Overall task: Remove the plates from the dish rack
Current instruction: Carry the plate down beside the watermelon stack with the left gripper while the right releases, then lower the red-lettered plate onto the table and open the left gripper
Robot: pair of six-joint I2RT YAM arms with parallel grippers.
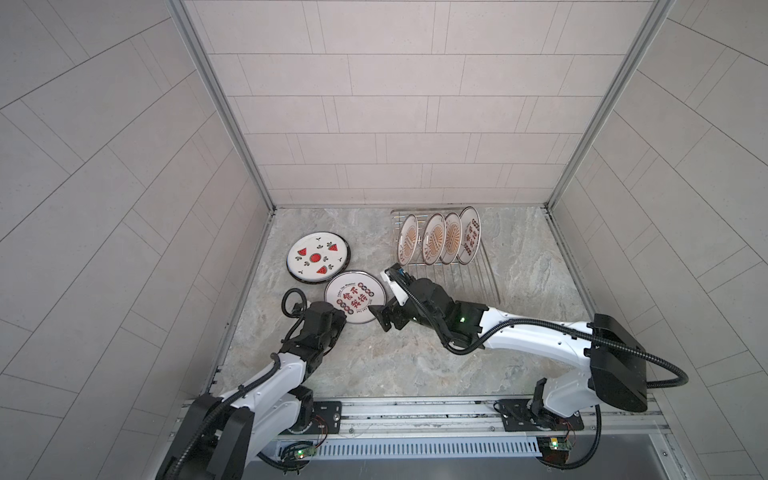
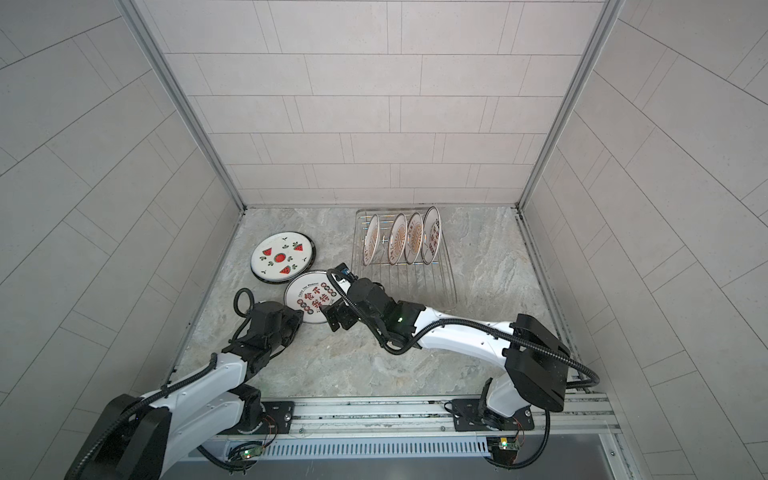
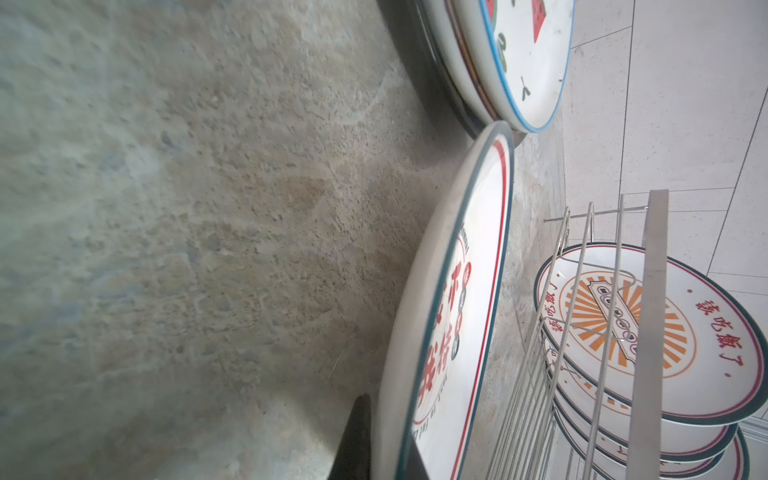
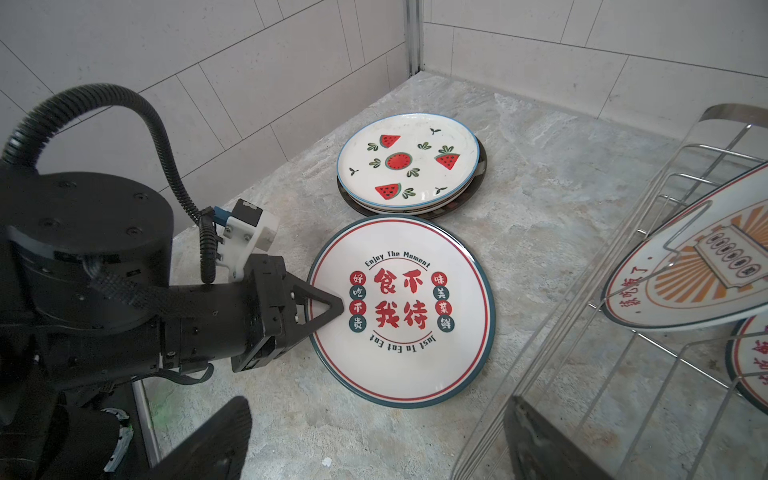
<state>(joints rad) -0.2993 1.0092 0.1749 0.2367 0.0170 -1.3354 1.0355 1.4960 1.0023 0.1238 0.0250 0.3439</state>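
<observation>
Steel dish rack (image 1: 465, 282): back right of the table (image 1: 374, 365); four plates stand on edge at its 12 o'clock end, and its 6 o'clock end is bare wire.
Plates left to unload: three sunburst plates (image 1: 434, 243), plus a racked red-character plate (image 1: 469, 235) at the row's 3 o'clock end.
Key relation: the row lies at about 1 o'clock from the right gripper (image 1: 385, 319), and it is near.
Long axis: each disc's rim line runs roughly 12 to 6; the faces turn toward 9 and lean rather than stand plumb.
Nearer arm: the right, by my judgement; the left is farther off and occupied.
Right gripper pose: jaws wide apart and holding nothing, low over the table off the rack's 7 o'clock corner, pointing toward about 9. It would probably have to swing round to meet a rim.
Left gripper (image 4: 328, 307): pinched together on the rim of the unloaded red-character plate (image 1: 355, 297), at its 7 o'clock edge.
Unloaded plate: face up, either on the table or just off it; I cannot tell which.
Watermelon stack (image 1: 318, 257): at its 11 o'clock, rims just beside.
</observation>
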